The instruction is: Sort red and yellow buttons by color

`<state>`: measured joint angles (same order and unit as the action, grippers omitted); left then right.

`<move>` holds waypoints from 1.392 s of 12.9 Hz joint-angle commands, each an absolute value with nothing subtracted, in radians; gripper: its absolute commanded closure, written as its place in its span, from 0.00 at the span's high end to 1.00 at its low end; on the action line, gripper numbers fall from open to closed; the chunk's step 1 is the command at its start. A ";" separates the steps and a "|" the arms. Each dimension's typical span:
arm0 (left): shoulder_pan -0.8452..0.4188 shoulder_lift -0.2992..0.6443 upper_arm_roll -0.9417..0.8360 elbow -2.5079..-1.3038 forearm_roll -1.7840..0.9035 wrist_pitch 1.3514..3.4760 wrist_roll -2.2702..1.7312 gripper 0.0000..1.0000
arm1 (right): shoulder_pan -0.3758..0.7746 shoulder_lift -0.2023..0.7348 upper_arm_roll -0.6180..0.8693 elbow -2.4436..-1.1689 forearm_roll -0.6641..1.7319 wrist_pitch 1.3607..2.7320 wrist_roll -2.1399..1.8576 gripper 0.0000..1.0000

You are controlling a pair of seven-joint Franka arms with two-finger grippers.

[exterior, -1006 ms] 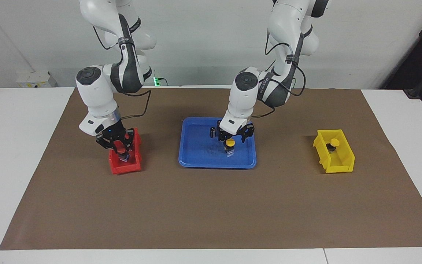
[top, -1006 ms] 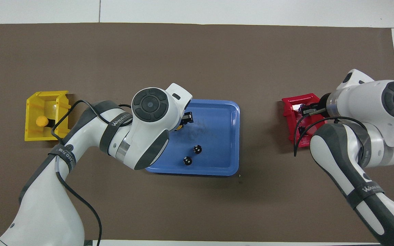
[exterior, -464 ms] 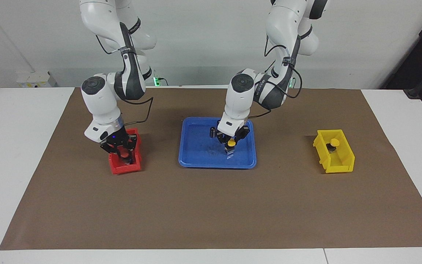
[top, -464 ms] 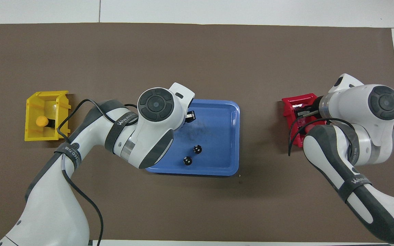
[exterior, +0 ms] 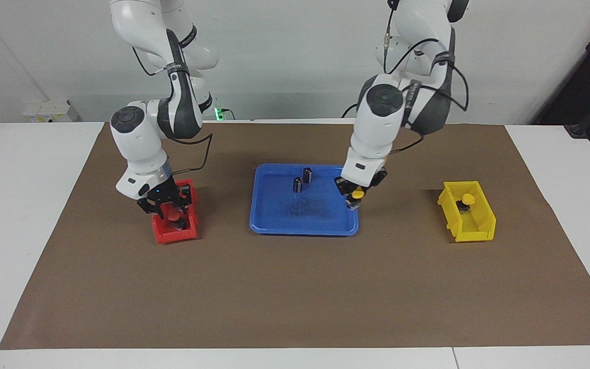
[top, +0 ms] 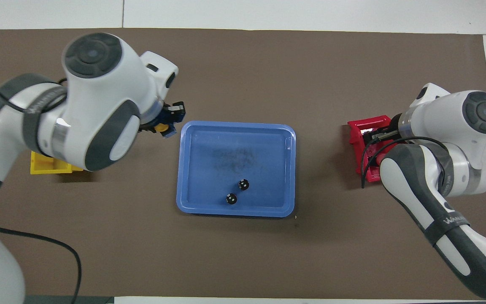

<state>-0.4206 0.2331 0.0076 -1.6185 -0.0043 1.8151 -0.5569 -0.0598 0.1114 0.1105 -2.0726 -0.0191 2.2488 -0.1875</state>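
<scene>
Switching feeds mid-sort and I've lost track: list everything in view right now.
yellow buttons: two; one in yellow bin, one in left gripper.
red button: one seen, in red bin.
cylinders: two, black, in tray, at its edge nearer the robots.
tray: one, blue, mid-table.
red bin: one, right arm's end.
yellow bin: one, left arm's end.
mat: one, brown, on white table.
left gripper: shut on yellow button, over tray's edge.
right gripper: over red bin.
</scene>
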 commanded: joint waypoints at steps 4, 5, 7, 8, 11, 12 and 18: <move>-0.088 0.224 -0.002 -1.632 0.009 1.833 -0.064 0.01 | -0.081 0.042 0.120 -1.722 -0.005 1.710 -0.164 0.98; -0.059 0.221 -0.002 -1.658 0.009 1.863 -0.023 0.01 | -0.081 0.020 0.117 -1.680 -0.006 1.627 -0.157 0.99; -0.025 0.186 -0.002 -1.774 0.009 1.993 -0.005 0.01 | -0.084 0.003 0.097 -1.620 -0.017 1.521 -0.144 0.99; -0.017 0.184 0.002 -1.805 0.009 2.032 0.000 0.01 | -0.084 0.003 0.084 -1.573 -0.017 1.470 -0.144 0.99; 0.026 0.190 0.003 -1.809 0.009 2.046 0.109 0.01 | -0.124 -0.005 0.066 -1.543 -0.020 1.439 -0.144 0.99; 0.032 0.195 0.003 -1.816 0.009 2.060 0.135 0.01 | -0.129 -0.011 0.064 -1.552 -0.020 1.450 -0.143 0.99; 0.035 0.201 0.003 -1.951 0.051 2.210 0.225 0.01 | -0.158 -0.055 0.064 -1.649 -0.029 1.526 -0.144 0.99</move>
<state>0.0236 0.2223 0.0110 -1.8879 0.0272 2.1472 0.2037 -0.1420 -0.0230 0.0537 -1.6292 -0.0227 1.5292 -0.1548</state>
